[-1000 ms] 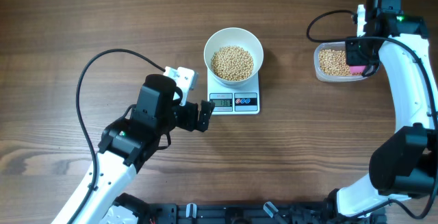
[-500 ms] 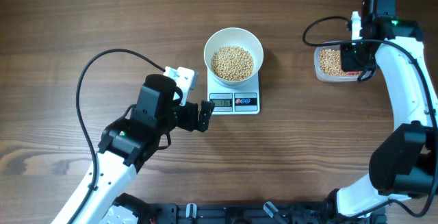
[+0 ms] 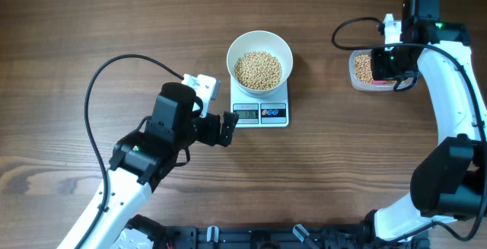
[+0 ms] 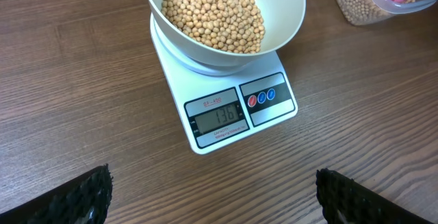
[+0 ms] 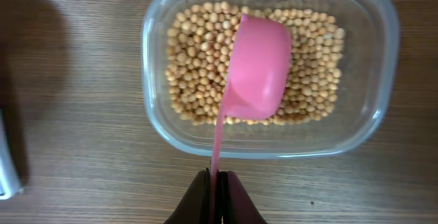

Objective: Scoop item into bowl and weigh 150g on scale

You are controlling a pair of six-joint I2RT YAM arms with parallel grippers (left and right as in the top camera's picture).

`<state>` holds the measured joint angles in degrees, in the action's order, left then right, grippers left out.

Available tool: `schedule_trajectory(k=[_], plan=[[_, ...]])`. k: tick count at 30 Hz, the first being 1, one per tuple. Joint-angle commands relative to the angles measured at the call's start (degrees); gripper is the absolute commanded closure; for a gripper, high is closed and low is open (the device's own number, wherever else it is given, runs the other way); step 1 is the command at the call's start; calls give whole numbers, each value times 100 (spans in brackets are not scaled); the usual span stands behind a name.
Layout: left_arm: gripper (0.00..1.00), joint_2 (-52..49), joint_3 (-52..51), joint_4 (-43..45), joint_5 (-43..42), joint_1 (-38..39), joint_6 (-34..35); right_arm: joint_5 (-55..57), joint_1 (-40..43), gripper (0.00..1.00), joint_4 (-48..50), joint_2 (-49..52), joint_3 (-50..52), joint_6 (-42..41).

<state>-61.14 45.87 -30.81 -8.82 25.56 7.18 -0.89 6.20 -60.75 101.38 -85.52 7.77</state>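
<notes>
Right end effector (image 5: 215,181) holds pink scoop (image 5: 256,66) above tub (image 5: 391,66)

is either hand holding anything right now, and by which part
The right hand is shut on the thin handle end of a pink scoop, its cup over the beans in the clear tub. The left hand is open and empty.

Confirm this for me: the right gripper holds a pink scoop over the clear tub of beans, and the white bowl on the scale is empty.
One thing is wrong: the white bowl on the scale is not empty but holds a heap of beans, as the left wrist view shows. The rest stands: the right gripper holds the pink scoop over the clear tub.
</notes>
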Motion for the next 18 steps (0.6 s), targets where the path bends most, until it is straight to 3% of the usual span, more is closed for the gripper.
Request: schedule_trajectory(k=[1, 9, 18], plan=[[0, 72, -22, 15, -24, 4, -72, -868, 118, 96, 9, 140, 63, -24], [0, 72, -22, 15, -24, 4, -72, -2197, 1038, 96, -11, 140, 81, 173], [0, 72, -22, 15, -24, 4, -72, -2872, 1725, 96, -122, 144, 81, 173]])
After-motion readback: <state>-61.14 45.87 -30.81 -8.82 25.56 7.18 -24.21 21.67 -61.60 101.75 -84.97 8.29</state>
